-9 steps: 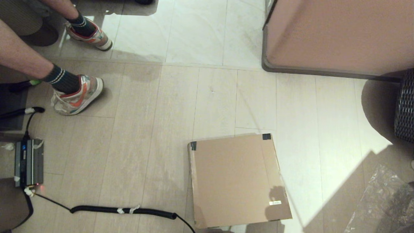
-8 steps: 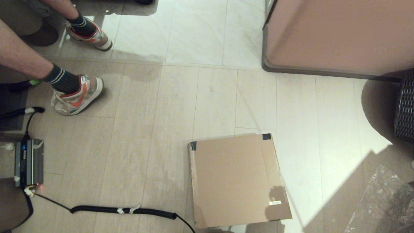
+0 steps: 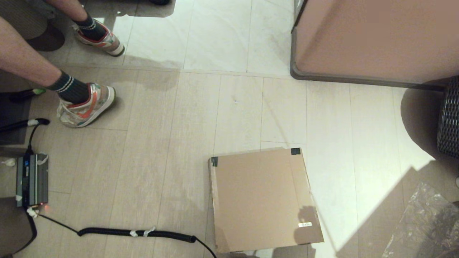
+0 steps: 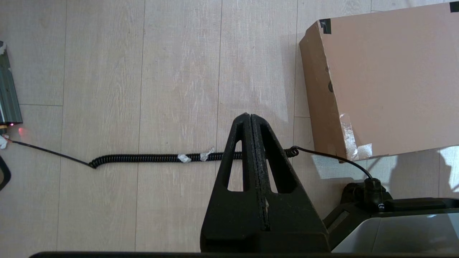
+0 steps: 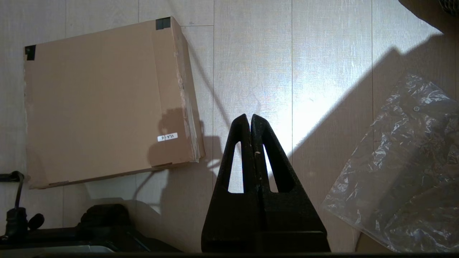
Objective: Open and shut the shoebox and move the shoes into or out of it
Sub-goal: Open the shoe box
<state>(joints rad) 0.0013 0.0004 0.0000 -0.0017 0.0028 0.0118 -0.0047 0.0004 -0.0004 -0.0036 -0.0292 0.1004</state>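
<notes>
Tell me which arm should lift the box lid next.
Probably right: the lid's loose edge on the shoebox faces the right gripper. The left gripper faces its taped side.

Probably an indoor test room: pale plank floor (image 3: 150,150), a pinkish-brown cabinet (image 3: 376,36), a coiled cable (image 3: 136,233) beside a small electronics box (image 3: 31,179).

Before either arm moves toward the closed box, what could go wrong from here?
The coiled black cable runs up to the shoebox, so the left gripper, shut above it, might snag it. The right gripper is shut too; both must open first. The bystander's foot stands nearby.
</notes>
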